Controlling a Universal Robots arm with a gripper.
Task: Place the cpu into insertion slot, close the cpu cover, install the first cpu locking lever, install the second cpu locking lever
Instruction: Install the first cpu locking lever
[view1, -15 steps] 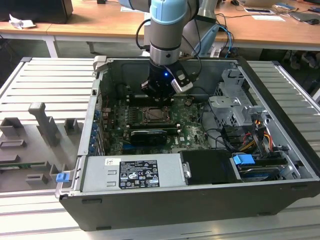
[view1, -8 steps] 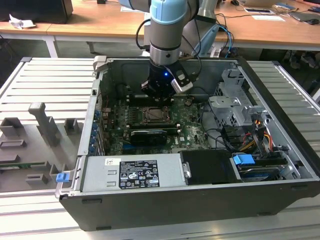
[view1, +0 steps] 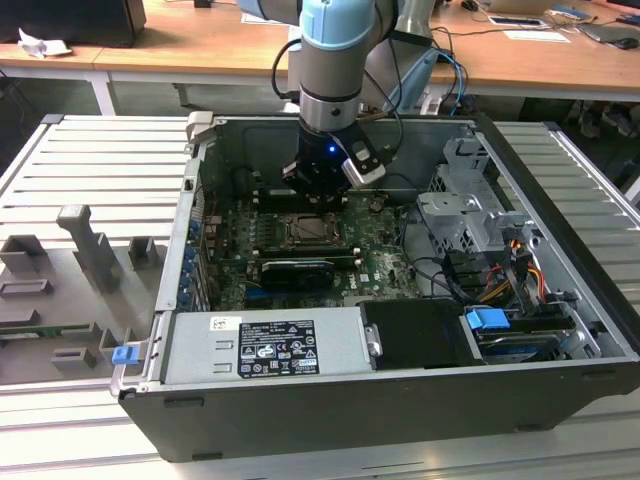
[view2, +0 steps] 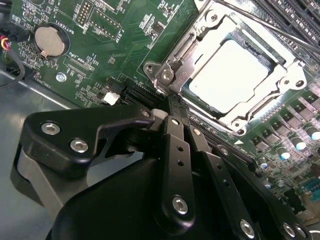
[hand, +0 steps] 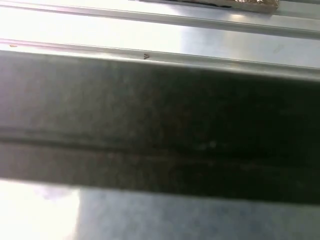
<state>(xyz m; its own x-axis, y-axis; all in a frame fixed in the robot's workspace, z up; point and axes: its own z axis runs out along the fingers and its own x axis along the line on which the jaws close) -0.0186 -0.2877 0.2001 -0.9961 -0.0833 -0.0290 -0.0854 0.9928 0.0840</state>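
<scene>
**A:** Where's the cpu (view2: 231, 75) now?

**B:** Seated flat in the insertion slot (view1: 311, 229), near the middle of the green motherboard (view2: 125, 45) inside the open computer case (view1: 560, 300). In the second wrist view its pale silvery top shows through the cut-out of the cpu cover (view2: 202, 47), which lies down over it as a bright metal frame.

**A:** And the claw (view2: 170, 107)?

**B:** Just beside the socket, at the corner where the frame's hinge screw (view2: 166, 75) sits. Its two black fingers (view2: 172, 145) run side by side with no gap I can see, so I'd call it closed, and nothing shows between them. The tips point at the frame's edge; whether they touch it I can't tell.

**A:** Which way does the cpu lie from the claw?

**B:** To the right of the fingertips and a little ahead in the second wrist view, across the frame's edge. In the exterior view the claw (view1: 318, 190) hangs on the far side of the socket, so the cpu lies toward the near side of it.

**A:** How does the cpu look?

**B:** Square, smooth, level, corners lined up with the frame. A thin metal rod (view2: 260, 20) runs along one side of the frame, which I judge to be a locking lever.
</scene>
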